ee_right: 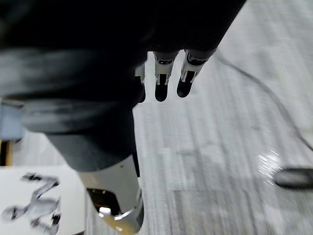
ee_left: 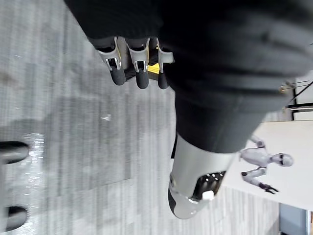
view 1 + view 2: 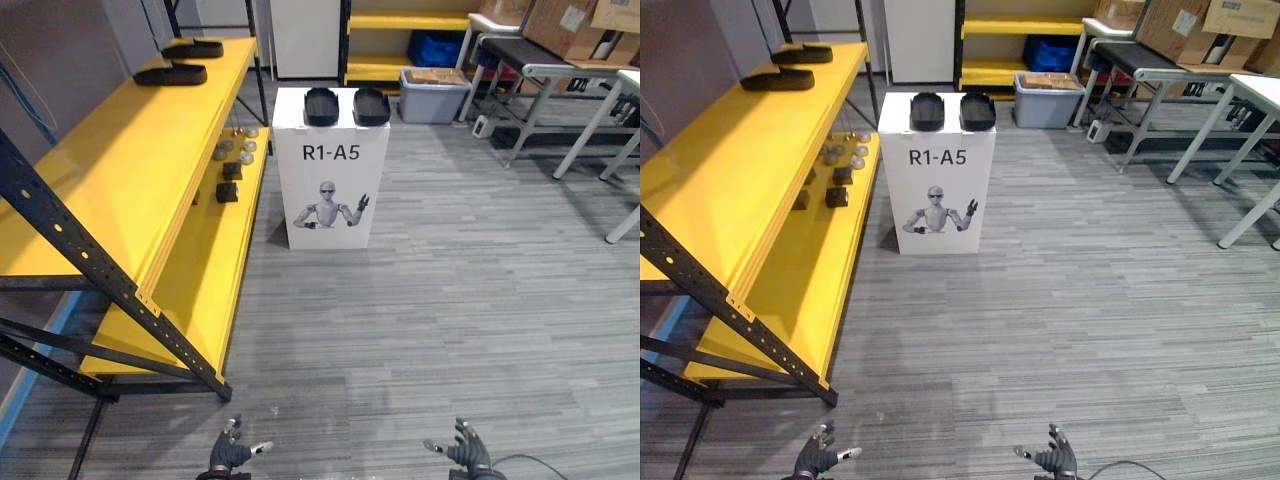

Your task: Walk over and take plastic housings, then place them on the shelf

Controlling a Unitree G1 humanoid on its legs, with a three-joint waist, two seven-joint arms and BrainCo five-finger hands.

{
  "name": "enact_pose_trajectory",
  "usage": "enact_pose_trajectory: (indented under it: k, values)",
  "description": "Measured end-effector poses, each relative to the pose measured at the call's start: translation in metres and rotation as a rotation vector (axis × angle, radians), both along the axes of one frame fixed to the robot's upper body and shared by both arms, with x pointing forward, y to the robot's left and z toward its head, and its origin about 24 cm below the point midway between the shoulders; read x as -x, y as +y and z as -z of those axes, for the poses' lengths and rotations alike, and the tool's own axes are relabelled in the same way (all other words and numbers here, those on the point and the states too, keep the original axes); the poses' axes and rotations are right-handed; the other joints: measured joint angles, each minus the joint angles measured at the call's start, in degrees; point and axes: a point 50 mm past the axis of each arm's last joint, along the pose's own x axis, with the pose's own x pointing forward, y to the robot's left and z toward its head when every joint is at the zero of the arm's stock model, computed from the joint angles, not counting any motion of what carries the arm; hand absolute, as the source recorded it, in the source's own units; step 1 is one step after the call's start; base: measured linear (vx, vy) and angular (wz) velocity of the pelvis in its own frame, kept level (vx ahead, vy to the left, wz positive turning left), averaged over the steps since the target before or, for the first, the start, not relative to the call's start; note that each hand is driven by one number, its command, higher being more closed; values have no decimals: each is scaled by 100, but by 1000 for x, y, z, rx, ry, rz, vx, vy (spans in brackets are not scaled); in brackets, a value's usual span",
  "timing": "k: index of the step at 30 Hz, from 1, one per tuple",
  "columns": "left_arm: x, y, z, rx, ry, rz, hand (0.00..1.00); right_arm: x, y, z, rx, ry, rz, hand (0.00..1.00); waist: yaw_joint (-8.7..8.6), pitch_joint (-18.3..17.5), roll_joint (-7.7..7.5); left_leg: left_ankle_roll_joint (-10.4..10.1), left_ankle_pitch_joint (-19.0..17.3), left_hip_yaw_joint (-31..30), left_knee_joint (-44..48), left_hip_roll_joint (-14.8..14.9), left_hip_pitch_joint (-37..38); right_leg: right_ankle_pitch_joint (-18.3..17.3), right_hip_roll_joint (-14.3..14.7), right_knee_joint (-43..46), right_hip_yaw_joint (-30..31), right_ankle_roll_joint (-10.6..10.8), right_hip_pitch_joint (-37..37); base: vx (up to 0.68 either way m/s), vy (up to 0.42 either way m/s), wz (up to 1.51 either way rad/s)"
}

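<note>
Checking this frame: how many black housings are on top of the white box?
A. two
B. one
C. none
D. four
A: two black housings lie side by side on top of the white box.

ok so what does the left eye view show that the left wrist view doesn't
The left eye view adds two housings on the yellow shelf's top level, two more housings on top of the white stand, and the right hand, open, low over the floor. The left wrist view adds a close look at the left hand's fingers, straight and holding nothing. Both share the left hand, the stand's robot picture and the grey floor.
</note>
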Motion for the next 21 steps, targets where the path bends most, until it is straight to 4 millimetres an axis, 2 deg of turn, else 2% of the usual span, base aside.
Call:
enact_pose_trajectory:
  k: [8, 16, 21]
  values:
    - [-9, 3, -11, -17, -69, -18, 0, -8, -2, -7, 25, -29, -63, 0, -8, 75, 72, -212, -132, 18, -30, 10, 209, -75, -7, -99, -2, 185, 237, 61, 6, -1]
    - [-7, -7, -11, 16, -83, -37, 0, -9, -5, -8, 33, -31, -64, 0, -5, 132, 180, -352, -222, 69, 33, 44, 330, -157, 0, 21, 6, 302, 322, 5, -2, -1]
    - [-8, -4, -13, 14, -98, -76, 0, -15, -4, -9, 30, -46, -62, 0, 3, 149, 209, -326, -311, 203, 206, 74, 225, -164, 12, 192, 40, 295, 171, -34, 6, -10]
